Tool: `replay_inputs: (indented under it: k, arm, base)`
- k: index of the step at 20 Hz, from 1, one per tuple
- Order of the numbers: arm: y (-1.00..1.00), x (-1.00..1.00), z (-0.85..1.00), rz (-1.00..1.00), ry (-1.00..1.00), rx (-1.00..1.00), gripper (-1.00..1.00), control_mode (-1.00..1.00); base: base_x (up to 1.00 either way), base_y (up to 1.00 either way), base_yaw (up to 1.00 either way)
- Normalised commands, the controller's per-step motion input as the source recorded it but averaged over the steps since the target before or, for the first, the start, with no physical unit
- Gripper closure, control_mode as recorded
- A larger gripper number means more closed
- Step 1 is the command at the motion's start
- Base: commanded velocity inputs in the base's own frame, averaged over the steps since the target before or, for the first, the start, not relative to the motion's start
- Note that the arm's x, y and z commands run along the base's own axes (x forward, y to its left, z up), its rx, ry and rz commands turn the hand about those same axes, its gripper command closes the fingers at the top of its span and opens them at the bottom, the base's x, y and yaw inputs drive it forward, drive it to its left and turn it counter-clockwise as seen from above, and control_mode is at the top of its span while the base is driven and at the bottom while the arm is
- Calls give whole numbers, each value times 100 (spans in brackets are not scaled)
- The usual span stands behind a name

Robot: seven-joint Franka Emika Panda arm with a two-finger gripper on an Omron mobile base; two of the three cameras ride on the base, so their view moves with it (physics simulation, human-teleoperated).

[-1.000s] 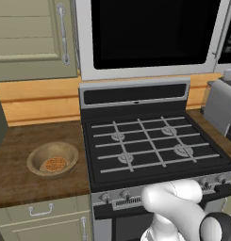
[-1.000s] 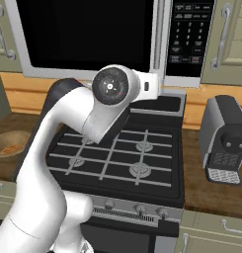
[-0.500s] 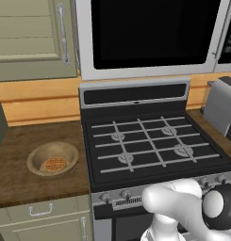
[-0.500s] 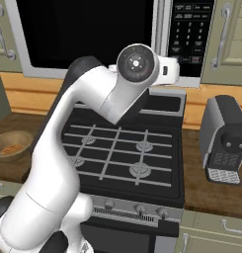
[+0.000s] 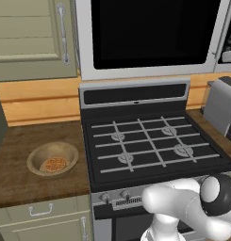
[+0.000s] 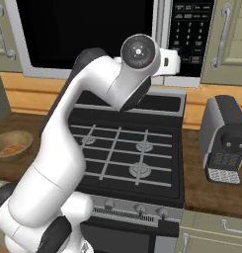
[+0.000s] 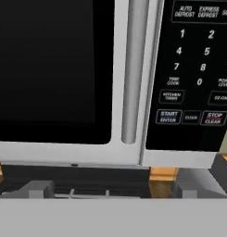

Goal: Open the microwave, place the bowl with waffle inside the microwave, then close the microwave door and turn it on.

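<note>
The microwave [image 5: 150, 35] hangs over the stove with its door [image 7: 50, 69] shut. A vertical silver bar handle [image 7: 133, 69] sits close ahead in the hand view, just left of the dark control strip [image 7: 193, 74]. My gripper [image 7: 116, 190] is open, its fingertips [image 7: 38, 189] spread wide below the handle and empty. In the right base view the raised wrist [image 6: 140, 52] sits in front of the microwave's lower right. The tan bowl [image 5: 53, 159] rests on the counter left of the stove, with the waffle [image 5: 54, 164] lying in it; the bowl [image 6: 11, 145] also appears at the far left.
A black gas stove [image 5: 154, 146] with grates lies under the microwave. A grey coffee machine [image 6: 226, 141] stands on the counter to its right. Beige cabinets [image 5: 32, 37] flank the microwave. The wooden counter [image 5: 18, 181] has bare room around the bowl.
The arm has swung up and to the right, bringing the hand toward the microwave's handle side. The jaws stayed open. Bowl and waffle have not moved.
</note>
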Motion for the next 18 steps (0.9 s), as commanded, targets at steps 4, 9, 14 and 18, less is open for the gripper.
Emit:
replay_inputs:
  k: [4, 9, 14, 18]
  arm:
    - [0, 54, 0, -1, 0, 0, -100, -100]
    - [-7, 67, 0, 0, 0, 0, -100, -100]
    - [-40, 53, 0, 0, 4, 0, -100, -100]
    - [-39, 40, 0, 1, 0, 0, -100, -100]
  base:
    - [0, 0, 0]
    - [0, 0, 0]
    - [0, 0, 0]
    - [0, 0, 0]
